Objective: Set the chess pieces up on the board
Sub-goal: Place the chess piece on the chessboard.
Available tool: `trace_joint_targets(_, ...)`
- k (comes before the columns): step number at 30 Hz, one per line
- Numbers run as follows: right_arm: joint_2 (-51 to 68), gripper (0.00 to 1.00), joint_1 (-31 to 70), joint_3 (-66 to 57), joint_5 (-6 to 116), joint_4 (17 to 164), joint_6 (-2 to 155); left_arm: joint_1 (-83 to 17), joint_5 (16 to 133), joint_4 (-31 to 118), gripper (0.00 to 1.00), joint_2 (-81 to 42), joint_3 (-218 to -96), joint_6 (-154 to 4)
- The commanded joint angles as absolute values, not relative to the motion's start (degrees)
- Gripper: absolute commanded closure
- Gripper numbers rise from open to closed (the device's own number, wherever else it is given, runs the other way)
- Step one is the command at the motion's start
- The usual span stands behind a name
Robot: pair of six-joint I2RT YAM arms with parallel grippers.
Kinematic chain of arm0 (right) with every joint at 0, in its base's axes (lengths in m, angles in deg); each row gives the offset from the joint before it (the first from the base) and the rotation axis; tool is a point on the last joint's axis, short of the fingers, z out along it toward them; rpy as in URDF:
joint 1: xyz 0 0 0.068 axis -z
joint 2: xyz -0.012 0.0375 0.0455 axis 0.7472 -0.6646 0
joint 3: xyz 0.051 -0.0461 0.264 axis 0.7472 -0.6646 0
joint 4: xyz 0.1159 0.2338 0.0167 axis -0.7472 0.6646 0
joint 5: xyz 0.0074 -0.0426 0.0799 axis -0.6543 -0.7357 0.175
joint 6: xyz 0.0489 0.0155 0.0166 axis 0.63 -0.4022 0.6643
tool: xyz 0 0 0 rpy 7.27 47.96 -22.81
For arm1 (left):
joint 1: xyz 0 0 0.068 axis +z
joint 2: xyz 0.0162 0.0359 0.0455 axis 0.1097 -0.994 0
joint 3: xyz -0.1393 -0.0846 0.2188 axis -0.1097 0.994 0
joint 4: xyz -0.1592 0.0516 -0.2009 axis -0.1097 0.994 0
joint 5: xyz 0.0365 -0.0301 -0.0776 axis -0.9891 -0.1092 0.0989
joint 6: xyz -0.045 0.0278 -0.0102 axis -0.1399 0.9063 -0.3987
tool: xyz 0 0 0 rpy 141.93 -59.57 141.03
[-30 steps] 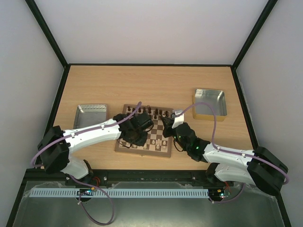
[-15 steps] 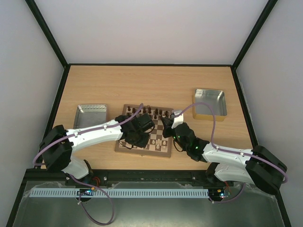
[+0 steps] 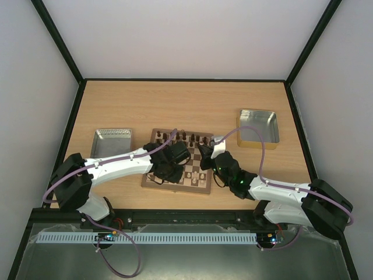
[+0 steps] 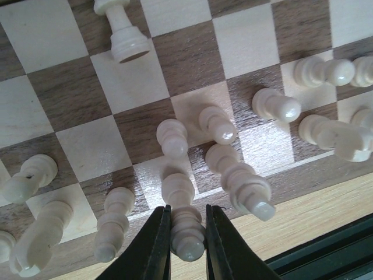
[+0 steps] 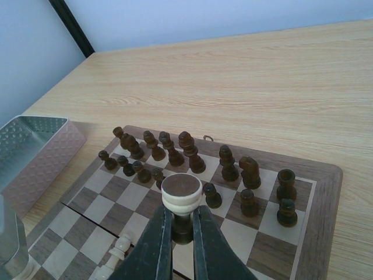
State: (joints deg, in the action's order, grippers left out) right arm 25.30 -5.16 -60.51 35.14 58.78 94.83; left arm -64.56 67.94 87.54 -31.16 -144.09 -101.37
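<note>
The board (image 3: 175,188) lies in the middle of the table. Several cream chess pieces stand on its near rows (image 4: 217,123). One cream piece (image 4: 123,36) lies toppled further in; it also shows in the right wrist view (image 5: 115,255). My left gripper (image 4: 187,242) is shut on a cream piece (image 4: 185,224) standing at the board's near edge (image 4: 303,175); in the top view it (image 3: 165,168) is over the board's near left. My right gripper (image 5: 182,214) is shut on a cream piece (image 5: 182,195) held base up above the board (image 5: 326,192), near the right side in the top view (image 3: 205,160).
Dark brown pieces (image 5: 189,149) stand in the two far rows of the board. A metal tray (image 3: 111,143) sits left of the board and also shows in the right wrist view (image 5: 32,151). A second tray (image 3: 259,127) sits at the back right.
My left arm has crept slightly to the right over the board's near left. My right arm has hardly moved and still holds its piece.
</note>
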Motion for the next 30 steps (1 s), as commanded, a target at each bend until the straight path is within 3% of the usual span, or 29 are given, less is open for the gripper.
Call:
trace_joint_targets(1, 24.7, 0.98, -5.1, -60.4, 34.0, 57.8, 95.5, -65.0, 67.2, 89.9, 0.85, -32.0, -143.4, -101.0)
trace_joint_targets(8, 24.7, 0.98, -5.1, -60.4, 34.0, 58.0, 95.5, -65.1, 67.1, 89.6, 0.82, -33.0, -143.4, -100.7)
trace_joint_targets(15, 24.8, 0.98, -5.1, -60.5, 34.0, 58.0, 95.5, -65.1, 67.6, 90.2, 0.69, -32.3, -144.1, -100.3)
trace_joint_targets(27, 27.8, 0.98, -5.0, -59.5, 35.1, 60.5, 95.1, -61.9, 66.1, 89.0, 0.62, -22.6, -145.3, -100.4)
trace_joint_targets(30, 29.3, 0.98, -5.0, -59.4, 36.0, 60.9, 94.1, -59.0, 64.9, 84.7, 0.56, -17.8, -144.2, -101.4)
